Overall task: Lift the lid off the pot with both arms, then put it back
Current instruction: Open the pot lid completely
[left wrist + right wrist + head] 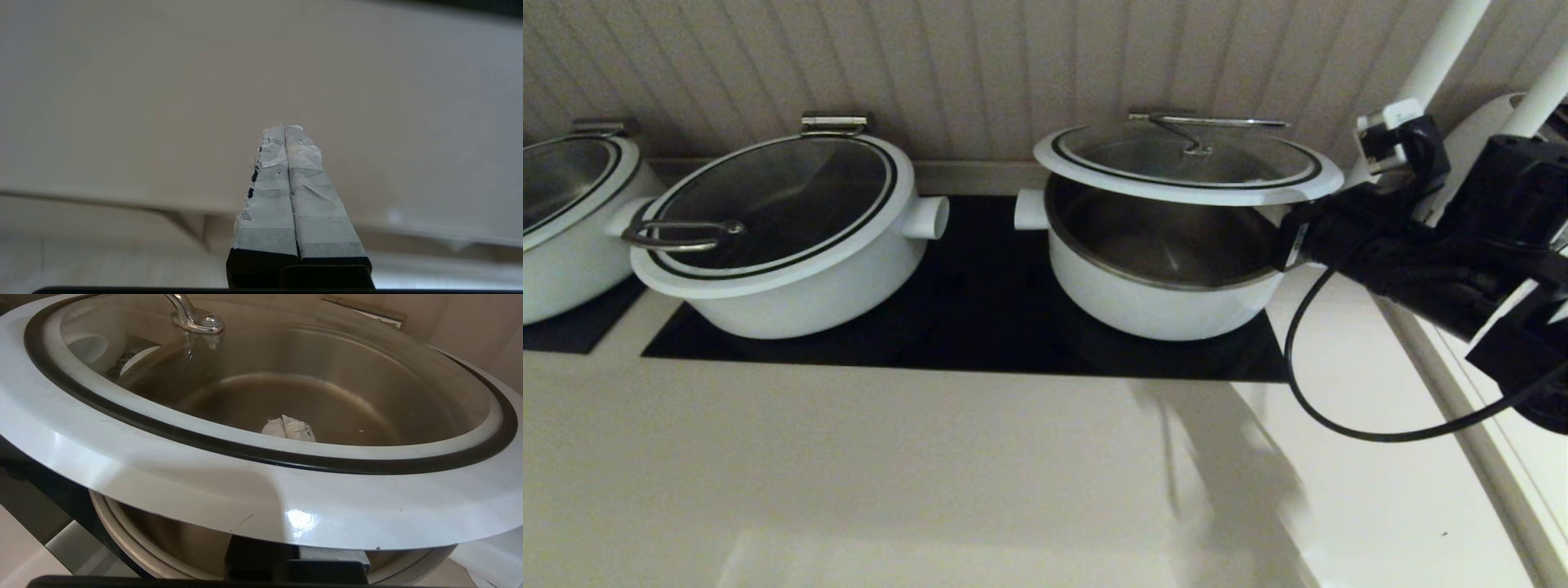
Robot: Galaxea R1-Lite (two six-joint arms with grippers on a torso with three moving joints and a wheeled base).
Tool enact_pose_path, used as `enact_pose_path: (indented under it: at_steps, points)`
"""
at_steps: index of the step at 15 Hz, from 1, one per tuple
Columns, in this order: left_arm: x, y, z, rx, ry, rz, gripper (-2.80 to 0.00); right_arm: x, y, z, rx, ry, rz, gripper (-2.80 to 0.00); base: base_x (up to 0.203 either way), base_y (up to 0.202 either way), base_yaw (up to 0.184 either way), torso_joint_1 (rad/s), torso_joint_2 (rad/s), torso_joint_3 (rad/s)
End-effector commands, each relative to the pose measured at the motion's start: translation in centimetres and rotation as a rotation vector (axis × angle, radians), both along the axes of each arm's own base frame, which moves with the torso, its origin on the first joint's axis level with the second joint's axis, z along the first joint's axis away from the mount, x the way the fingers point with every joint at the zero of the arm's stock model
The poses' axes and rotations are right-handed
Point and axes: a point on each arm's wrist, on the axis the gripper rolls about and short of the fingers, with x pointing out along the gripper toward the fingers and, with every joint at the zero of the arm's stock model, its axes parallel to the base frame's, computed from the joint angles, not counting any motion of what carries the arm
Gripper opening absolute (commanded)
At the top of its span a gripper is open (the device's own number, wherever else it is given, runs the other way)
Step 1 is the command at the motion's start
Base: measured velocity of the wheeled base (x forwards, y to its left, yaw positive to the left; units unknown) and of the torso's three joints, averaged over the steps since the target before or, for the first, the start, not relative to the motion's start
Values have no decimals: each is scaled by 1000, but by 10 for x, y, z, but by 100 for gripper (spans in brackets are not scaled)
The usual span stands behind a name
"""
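The lid point(1188, 163) is raised above the pot point(1143, 302) with its front edge up, and its steel hinge point(1168, 114) is at the back by the wall. The curved bar handle point(1188, 135) sits on the glass. My right arm point(1421, 261) reaches in from the right, at the lid's right edge. In the right wrist view the right gripper point(289, 428) lies under the lid's white rim point(245, 490), tips together, seen through the glass above the steel interior. My left gripper point(284, 127) is shut and empty before a plain beige surface, out of the head view.
A similar white pot point(776, 269) with a loop-handled lid stands to the left on the black cooktop point(980, 310). A third pot point(564, 220) is at the far left. White posts point(1437, 57) and a black cable point(1339, 408) are at the right.
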Motion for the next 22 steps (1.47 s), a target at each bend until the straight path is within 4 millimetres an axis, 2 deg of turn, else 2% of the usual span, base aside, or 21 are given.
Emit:
enact_pose_path:
  at_steps: [1,3,16,22]
  points:
    - [-8,0,-4,-12,-129,8,-280,2,1,-3,-3,3,2,-280,0,0,0,0,0,0]
    - [-7,0,-4,-29,-134,11,-280,5,2,-6,-4,12,2,-280,0,0,0,0,0,0]
    - [-7,0,-5,-96,-127,21,-280,2,1,14,20,-70,-8,-280,0,0,0,0,0,0]
    - [-7,0,-6,-151,-124,29,-280,2,0,14,10,-83,-13,-280,0,0,0,0,0,0]
